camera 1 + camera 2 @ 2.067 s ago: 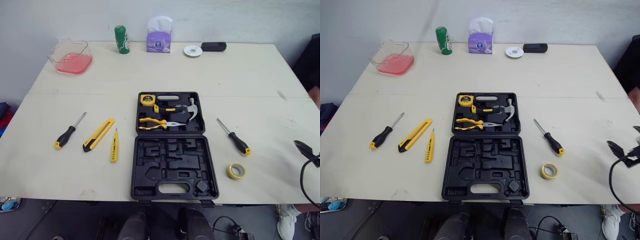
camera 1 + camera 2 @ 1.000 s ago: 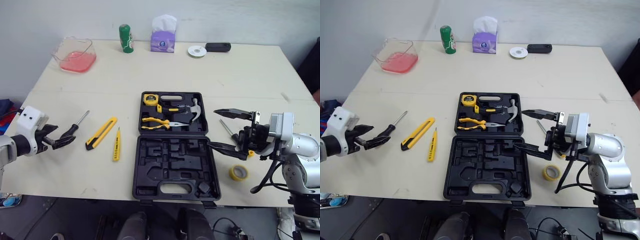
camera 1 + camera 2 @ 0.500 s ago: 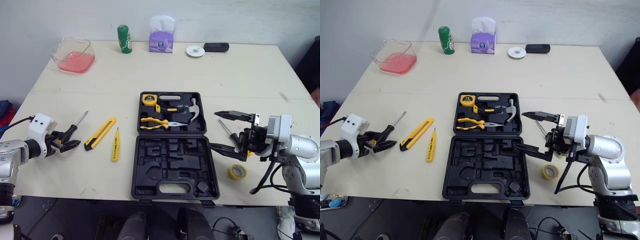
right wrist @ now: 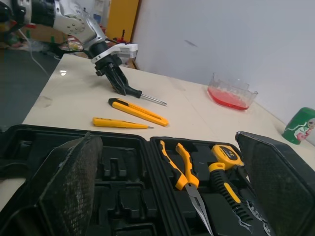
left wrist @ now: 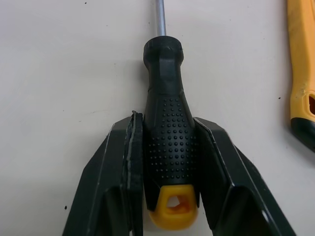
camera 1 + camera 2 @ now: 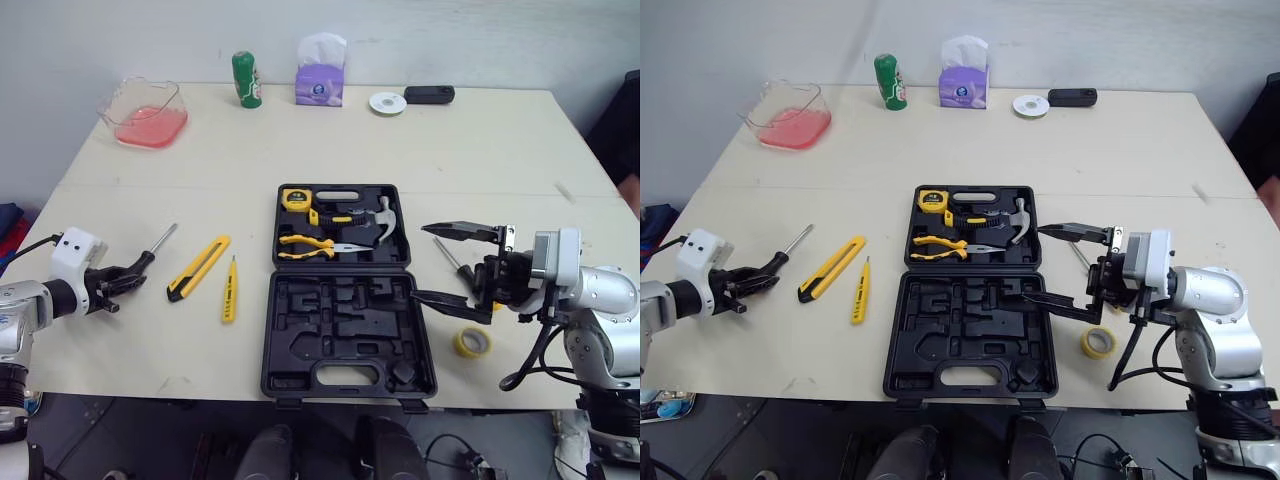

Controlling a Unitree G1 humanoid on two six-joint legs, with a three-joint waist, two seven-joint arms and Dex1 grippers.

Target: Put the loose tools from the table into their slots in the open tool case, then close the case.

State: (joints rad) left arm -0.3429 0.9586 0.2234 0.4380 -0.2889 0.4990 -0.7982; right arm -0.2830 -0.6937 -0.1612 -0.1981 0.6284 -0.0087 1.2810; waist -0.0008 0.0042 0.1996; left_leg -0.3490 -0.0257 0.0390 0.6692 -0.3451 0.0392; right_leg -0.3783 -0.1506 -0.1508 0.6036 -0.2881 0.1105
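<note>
lower left, the left gripper (image 6: 120, 283) is clamped on the dotted black handle of a screwdriver (image 5: 170, 147) lying on the pale table (image 6: 480, 150). lower right, the right gripper (image 6: 420, 262) gapes wide and empty, half hiding a second screwdriver (image 6: 447, 256) beside the moulded black tool case (image 6: 345, 340), open at centre.

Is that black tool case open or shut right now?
Open. The tool case lies spread flat in two halves: pliers and a hammer show in the far half, moulded slots in the near one.
</note>
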